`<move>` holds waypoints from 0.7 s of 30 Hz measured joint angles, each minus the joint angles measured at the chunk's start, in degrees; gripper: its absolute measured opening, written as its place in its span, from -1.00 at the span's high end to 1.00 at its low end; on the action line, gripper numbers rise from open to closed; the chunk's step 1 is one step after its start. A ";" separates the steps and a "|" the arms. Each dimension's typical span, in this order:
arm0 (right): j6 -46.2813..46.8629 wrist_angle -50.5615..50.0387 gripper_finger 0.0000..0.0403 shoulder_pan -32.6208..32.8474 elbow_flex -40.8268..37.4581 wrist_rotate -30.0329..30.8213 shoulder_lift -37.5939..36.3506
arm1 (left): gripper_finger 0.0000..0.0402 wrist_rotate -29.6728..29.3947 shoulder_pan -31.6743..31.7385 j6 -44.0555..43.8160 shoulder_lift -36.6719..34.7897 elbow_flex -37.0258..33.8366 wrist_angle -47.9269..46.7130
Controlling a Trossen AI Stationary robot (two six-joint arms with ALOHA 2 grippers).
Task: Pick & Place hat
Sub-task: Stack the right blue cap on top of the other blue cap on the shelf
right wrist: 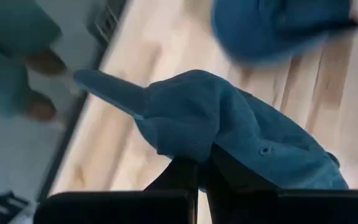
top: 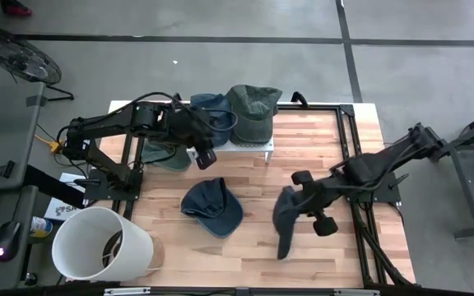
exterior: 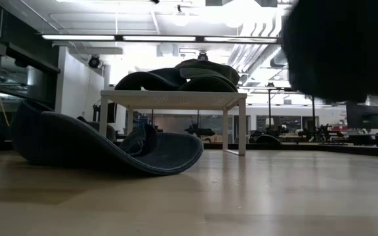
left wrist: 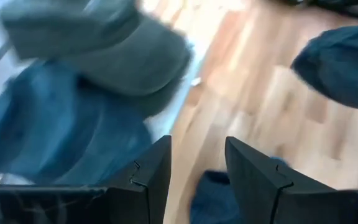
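Pinching a dark blue cap (top: 285, 220) in my right gripper (top: 296, 205), I hold it above the wooden table (top: 319, 148), beside another blue cap (top: 212, 207) lying flat. My left gripper (top: 204, 158) hovers near the white rack (top: 249, 146), fingers spread.

Five caps in all: two on the small white stand (top: 249, 146), one blue (top: 211, 111) and one green (top: 253, 107); one green beside the stand (top: 168, 156); one blue on the table (top: 212, 205); one dark blue (top: 285, 220) in the right gripper (top: 296, 201). One white bucket (top: 97, 242). Two robot arms.
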 joint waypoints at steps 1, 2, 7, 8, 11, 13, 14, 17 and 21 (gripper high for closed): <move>-0.53 0.25 0.99 0.00 1.97 -0.02 0.00 | 0.27 1.08 0.00 1.87 0.00 0.00 1.34; -1.46 0.66 0.99 0.00 3.87 0.01 0.00 | 0.27 2.23 0.00 3.76 0.00 0.00 2.69; -8.82 6.03 0.99 0.04 12.18 -0.36 0.00 | 0.27 13.14 0.02 12.60 0.00 0.00 9.91; -10.44 7.81 0.99 0.04 13.41 -0.92 0.00 | 0.27 16.43 0.02 13.90 0.00 0.00 11.91; -15.53 12.41 0.99 0.07 16.29 -2.47 0.00 | 0.27 25.19 -0.02 17.28 0.11 0.00 18.53; -18.46 15.21 1.00 0.07 17.61 -3.05 0.00 | 0.27 29.22 -0.02 18.70 0.35 0.04 22.76; -19.92 16.35 1.00 0.07 18.05 -3.63 0.00 | 0.27 30.82 0.02 18.96 0.44 0.04 24.33; -23.90 19.94 1.00 0.07 18.59 -5.38 0.01 | 0.27 35.12 0.04 19.23 0.44 0.04 29.48; -27.92 24.33 1.00 0.07 18.36 -6.39 0.23 | 0.27 41.71 0.04 18.59 0.42 0.04 34.48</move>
